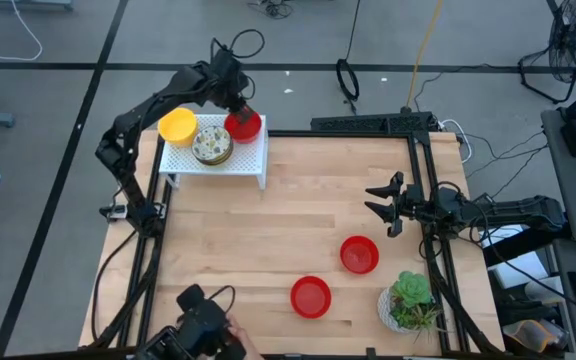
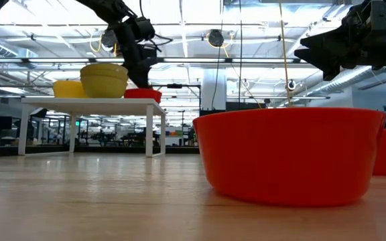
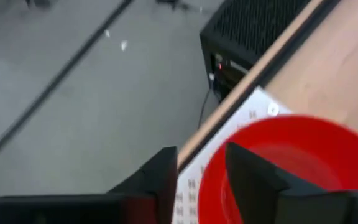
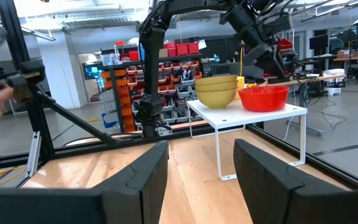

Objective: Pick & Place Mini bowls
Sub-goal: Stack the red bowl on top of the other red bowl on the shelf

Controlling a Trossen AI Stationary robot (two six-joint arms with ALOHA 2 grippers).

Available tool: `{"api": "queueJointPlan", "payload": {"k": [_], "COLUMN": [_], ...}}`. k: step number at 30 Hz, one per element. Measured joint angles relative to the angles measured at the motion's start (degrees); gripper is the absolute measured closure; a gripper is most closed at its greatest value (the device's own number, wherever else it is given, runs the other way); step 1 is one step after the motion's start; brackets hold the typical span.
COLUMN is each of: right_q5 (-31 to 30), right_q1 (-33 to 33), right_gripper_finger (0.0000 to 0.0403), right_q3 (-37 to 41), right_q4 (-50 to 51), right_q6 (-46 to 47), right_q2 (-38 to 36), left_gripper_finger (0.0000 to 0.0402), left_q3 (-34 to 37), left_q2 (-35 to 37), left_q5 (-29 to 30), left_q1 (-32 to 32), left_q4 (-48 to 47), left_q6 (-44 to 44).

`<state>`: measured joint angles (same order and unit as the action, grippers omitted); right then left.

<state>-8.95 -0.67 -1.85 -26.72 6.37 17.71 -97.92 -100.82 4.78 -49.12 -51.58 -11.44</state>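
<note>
My left gripper is open over the white shelf at the table's far left. Its fingers stand astride the rim of a red mini bowl that sits flat on the shelf. On the same shelf are a yellow bowl and a stack of yellow bowls whose top bowl is patterned inside. Two more red bowls rest on the table near the right front. My right gripper hovers open over the table's right side, touching nothing. My left gripper comes down from above onto the red bowl's rim, one finger inside the bowl and one outside. I cannot tell whether either finger touches the rim. The bowl stands on the shelf.
A green potted plant stands at the near right corner. A camera rig sits at the near edge, with a person's hand beside it. Bare wood lies between the shelf and the red bowls.
</note>
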Motion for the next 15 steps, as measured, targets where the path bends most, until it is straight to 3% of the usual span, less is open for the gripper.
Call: {"api": "queueJointPlan", "payload": {"k": [7,15], "right_q5": [0.0,0.0], "right_q1": [0.0,0.0], "right_gripper_finger": [0.0234,0.0234], "right_q3": [0.01,0.0], "right_q4": [0.0,0.02], "right_q6": [0.0,0.0], "right_q2": [-0.02,0.0], "left_gripper_finger": [0.0202,0.0199], "left_q3": [0.03,0.12], "left_q2": [3.63,4.93], "left_q5": [-4.52,-7.12], "left_q1": [4.83,20.86], "left_q4": [6.17,1.09], "left_q6": [-5.67,-6.2]}}
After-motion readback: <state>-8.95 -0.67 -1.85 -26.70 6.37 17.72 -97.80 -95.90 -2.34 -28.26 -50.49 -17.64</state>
